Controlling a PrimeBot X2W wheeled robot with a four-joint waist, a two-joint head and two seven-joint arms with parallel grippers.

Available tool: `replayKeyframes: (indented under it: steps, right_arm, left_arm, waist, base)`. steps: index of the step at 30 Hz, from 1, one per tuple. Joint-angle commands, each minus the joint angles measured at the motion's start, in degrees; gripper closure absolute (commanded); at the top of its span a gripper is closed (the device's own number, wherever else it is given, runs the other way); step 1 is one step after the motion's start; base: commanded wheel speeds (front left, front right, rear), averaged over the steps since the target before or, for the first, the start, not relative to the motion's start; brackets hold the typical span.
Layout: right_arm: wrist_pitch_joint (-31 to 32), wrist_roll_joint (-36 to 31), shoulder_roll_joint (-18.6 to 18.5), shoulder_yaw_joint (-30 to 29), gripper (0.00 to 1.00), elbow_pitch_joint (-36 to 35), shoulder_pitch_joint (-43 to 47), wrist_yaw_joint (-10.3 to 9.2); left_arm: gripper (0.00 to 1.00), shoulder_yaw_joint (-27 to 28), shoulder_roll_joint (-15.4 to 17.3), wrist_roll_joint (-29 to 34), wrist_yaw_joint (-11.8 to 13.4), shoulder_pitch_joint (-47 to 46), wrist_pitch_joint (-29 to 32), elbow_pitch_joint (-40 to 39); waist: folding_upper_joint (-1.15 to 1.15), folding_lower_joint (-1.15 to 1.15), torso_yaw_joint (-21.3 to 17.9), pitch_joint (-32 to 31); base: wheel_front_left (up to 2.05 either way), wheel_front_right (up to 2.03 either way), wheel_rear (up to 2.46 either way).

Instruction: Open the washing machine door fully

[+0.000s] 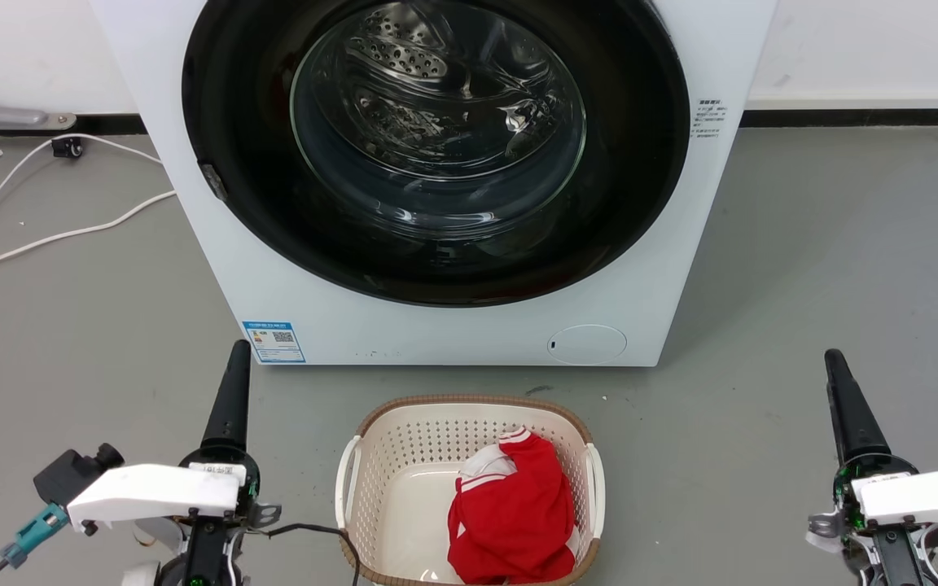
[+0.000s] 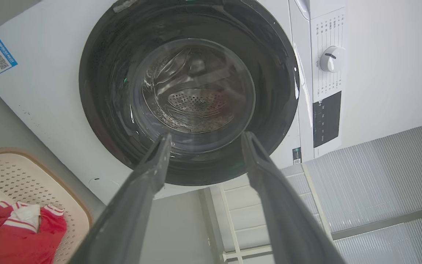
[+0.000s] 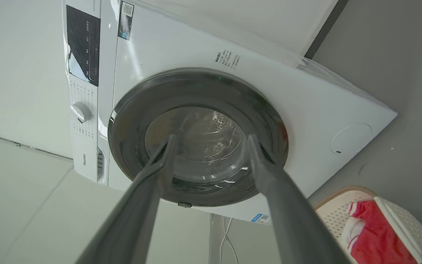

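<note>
The white washing machine [image 1: 436, 330] stands in front of me with its round glossy black washing machine door [image 1: 249, 203] lying flat against the front, the steel drum visible through the glass bowl. A small grey latch [image 1: 212, 181] sits on the door's left edge. My left gripper [image 1: 238, 358] is low at the left, well short of the machine, and its wrist view shows it open [image 2: 206, 136], pointing at the door [image 2: 97, 91]. My right gripper [image 1: 834, 362] is low at the right, also open [image 3: 211, 137], facing the door [image 3: 196, 91]. Neither touches anything.
A beige laundry basket [image 1: 469, 404] holding a red and white garment [image 1: 514, 513] sits on the grey floor between the arms, just before the machine. White cables [image 1: 70, 236] trail over the floor at the left. A wall runs behind the machine.
</note>
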Motion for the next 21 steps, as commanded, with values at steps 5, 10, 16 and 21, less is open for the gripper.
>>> replayKeyframes:
  steps: [5,10,16,21]
  right_arm:
    - [-1.35,-9.65,-0.12,0.67,0.00,-3.59,-1.19,0.00]
    - [-2.46,-19.03,-0.12,2.25,0.00,-5.09,-0.58,0.00]
    - [-3.69,-27.30,-0.11,3.46,0.00,-5.02,0.38,0.00]
    - [-4.42,-33.89,-0.09,3.37,0.00,-4.23,0.90,0.00]
  left_arm:
    - [0.00,-0.22,0.62,6.62,-0.11,-2.09,-1.37,-2.44]
    - [0.00,-1.02,1.18,13.14,-0.12,-2.06,-2.44,-3.09]
    - [0.00,-2.12,1.59,21.11,-0.13,-1.77,-3.72,-2.59]
    - [0.00,-3.47,1.60,29.18,-0.14,-1.75,-5.07,-2.26]
  waist:
    - [0.00,0.00,0.02,-0.06]
    - [0.00,0.00,0.06,-0.14]
    - [0.00,0.00,0.11,-0.27]
    - [0.00,0.00,0.13,-0.34]
  base:
    - [0.00,0.00,0.00]
    - [0.00,0.00,0.00]
    - [0.00,0.00,0.00]
    - [0.00,0.00,0.00]
